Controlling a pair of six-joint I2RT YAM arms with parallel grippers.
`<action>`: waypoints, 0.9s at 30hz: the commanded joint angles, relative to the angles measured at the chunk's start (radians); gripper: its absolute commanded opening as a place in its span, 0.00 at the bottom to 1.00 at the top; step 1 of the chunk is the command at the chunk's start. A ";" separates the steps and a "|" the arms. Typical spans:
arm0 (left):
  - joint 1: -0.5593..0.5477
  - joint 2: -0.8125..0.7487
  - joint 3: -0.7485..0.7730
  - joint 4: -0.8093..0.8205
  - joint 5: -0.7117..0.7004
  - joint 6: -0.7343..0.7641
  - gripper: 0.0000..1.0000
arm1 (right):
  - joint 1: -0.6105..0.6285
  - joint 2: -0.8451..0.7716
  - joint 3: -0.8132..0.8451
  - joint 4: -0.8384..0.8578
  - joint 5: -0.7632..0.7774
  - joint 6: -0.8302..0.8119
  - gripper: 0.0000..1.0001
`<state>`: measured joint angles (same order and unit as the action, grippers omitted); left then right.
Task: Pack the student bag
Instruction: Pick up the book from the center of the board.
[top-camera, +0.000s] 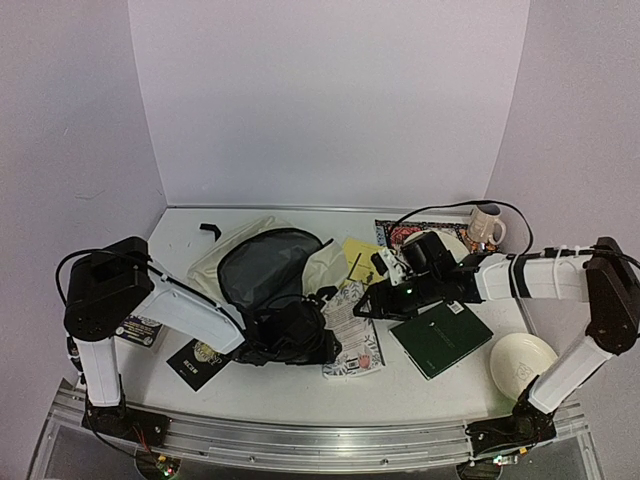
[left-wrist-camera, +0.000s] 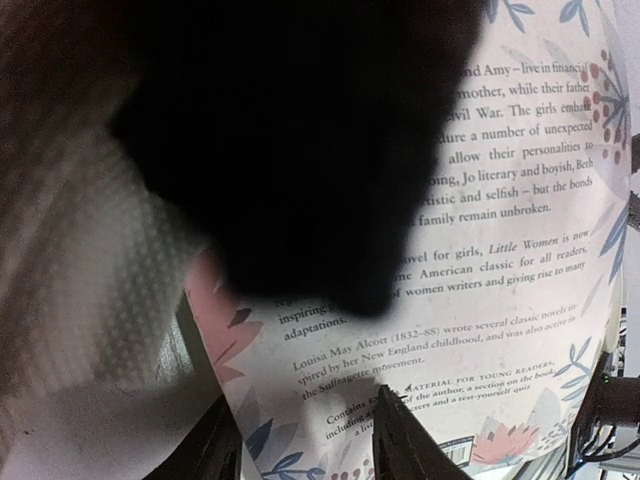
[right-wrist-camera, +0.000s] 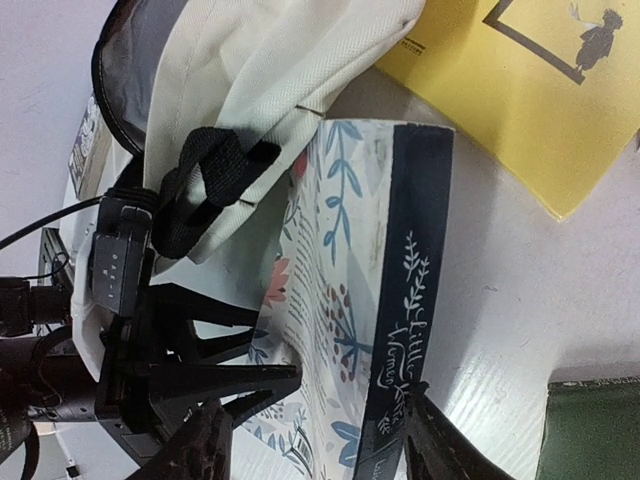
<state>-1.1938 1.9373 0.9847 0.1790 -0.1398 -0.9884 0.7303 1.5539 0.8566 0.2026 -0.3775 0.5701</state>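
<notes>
The student bag (top-camera: 265, 265) lies open left of centre, cream fabric around a grey inside. Its cream cloth (right-wrist-camera: 260, 70) and a black strap (right-wrist-camera: 205, 165) show in the right wrist view. A floral paperback, Little Women (top-camera: 355, 335), lies just right of the bag, its spine edge raised. My left gripper (top-camera: 318, 335) is open at the back cover. In the left wrist view its fingers (left-wrist-camera: 400, 440) straddle the back cover (left-wrist-camera: 500, 250). My right gripper (right-wrist-camera: 315, 445) stands open across the book, one fingertip (right-wrist-camera: 425, 425) against the dark blue spine (right-wrist-camera: 410, 260).
A yellow book (top-camera: 362, 255) lies behind the paperback and a dark green notebook (top-camera: 440, 338) to its right. A mug (top-camera: 487, 226) stands at the back right, a white bowl (top-camera: 523, 360) at the front right. A small black book (top-camera: 200, 362) lies front left.
</notes>
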 joint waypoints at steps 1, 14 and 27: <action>-0.006 0.005 -0.031 0.186 0.052 -0.017 0.46 | 0.078 0.034 0.043 0.098 -0.238 0.008 0.56; -0.001 0.016 -0.068 0.392 0.028 -0.037 0.41 | 0.081 0.134 0.127 0.018 -0.042 -0.084 0.52; 0.050 0.067 -0.068 0.415 -0.015 -0.106 0.37 | -0.095 0.178 0.162 -0.081 0.114 -0.256 0.60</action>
<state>-1.1620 2.0005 0.9094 0.5196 -0.1223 -1.0619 0.7152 1.7321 1.0130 0.1810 -0.2776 0.3922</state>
